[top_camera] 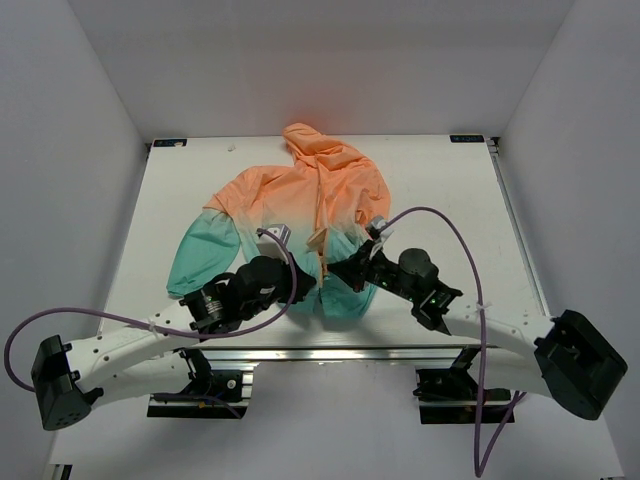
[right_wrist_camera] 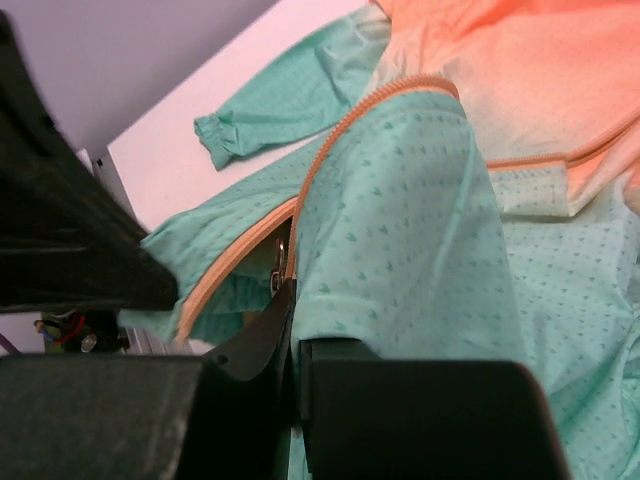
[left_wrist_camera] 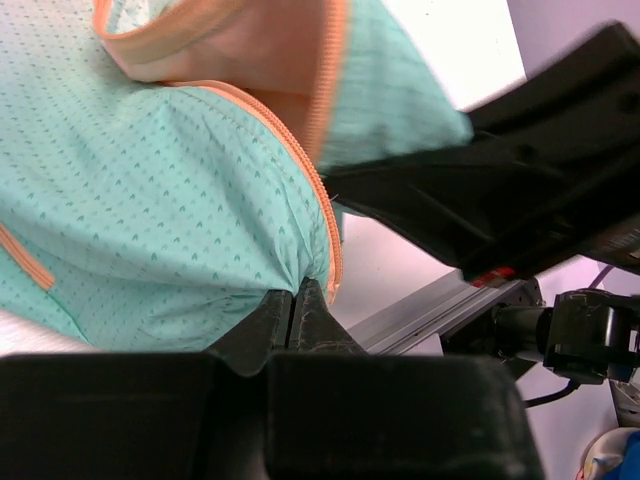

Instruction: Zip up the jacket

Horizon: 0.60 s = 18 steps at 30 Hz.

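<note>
The jacket point(top_camera: 300, 190) lies on the white table, peach hood at the far end, teal hem lifted towards me, its orange zipper point(top_camera: 322, 215) open down the front. My left gripper point(top_camera: 308, 285) is shut on the teal hem beside the zipper tape point(left_wrist_camera: 300, 160); the pinch shows in the left wrist view point(left_wrist_camera: 295, 292). My right gripper point(top_camera: 340, 272) is shut on the other front edge point(right_wrist_camera: 400, 230), fingertips point(right_wrist_camera: 285, 300) just below the metal slider point(right_wrist_camera: 281, 258). The two grippers sit close together at the hem.
The white table point(top_camera: 450, 200) is boxed by grey walls. An aluminium rail point(top_camera: 330, 352) runs along its near edge. Purple cables point(top_camera: 440, 215) loop over both arms. A teal sleeve cuff point(right_wrist_camera: 215, 135) lies left of the hem.
</note>
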Tool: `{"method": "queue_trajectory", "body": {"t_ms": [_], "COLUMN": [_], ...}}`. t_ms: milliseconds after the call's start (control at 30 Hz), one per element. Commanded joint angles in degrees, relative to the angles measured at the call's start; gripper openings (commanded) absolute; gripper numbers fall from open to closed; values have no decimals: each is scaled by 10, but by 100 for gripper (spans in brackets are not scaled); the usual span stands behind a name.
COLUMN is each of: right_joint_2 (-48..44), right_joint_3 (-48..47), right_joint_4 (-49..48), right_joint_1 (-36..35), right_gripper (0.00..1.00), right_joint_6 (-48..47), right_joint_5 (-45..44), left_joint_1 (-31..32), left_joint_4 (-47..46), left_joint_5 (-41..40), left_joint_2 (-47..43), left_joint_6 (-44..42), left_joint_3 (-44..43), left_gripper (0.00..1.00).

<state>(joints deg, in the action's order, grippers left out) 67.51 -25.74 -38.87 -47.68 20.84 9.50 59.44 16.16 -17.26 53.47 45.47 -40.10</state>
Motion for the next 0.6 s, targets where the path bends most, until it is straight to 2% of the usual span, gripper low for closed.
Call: {"method": "queue_trajectory", "body": {"t_ms": [0,100,233,333,433,567], "right_joint_2": [-59,-112,-173,-205,-200,-146], "right_joint_3": [32,61,91,102,104,97], "right_joint_4": [-78,-110,-108,-105,-105,-131], "right_joint_1": [0,0,0,0,0,0], "right_gripper": [0,0,0,0,0,0], "right_joint_6": [-7,-12,-26,-39,-35,-32], "right_joint_5": [-11,-11,10,54,90,111], "left_joint_1": [2,2,2,2,2,2], "left_joint_4": [4,2,3,3,-7,-32], "left_joint_5": [0,-2,-22,-33,-38,-26], "left_joint_2": [-20,-30,-45,-44,-30,-9], "left_joint_6": [-4,-6,-10,-15,-18,-32], "left_joint_3": [-15,-16,-16,-20,-30,-44], "left_gripper": [0,0,0,0,0,0]}}
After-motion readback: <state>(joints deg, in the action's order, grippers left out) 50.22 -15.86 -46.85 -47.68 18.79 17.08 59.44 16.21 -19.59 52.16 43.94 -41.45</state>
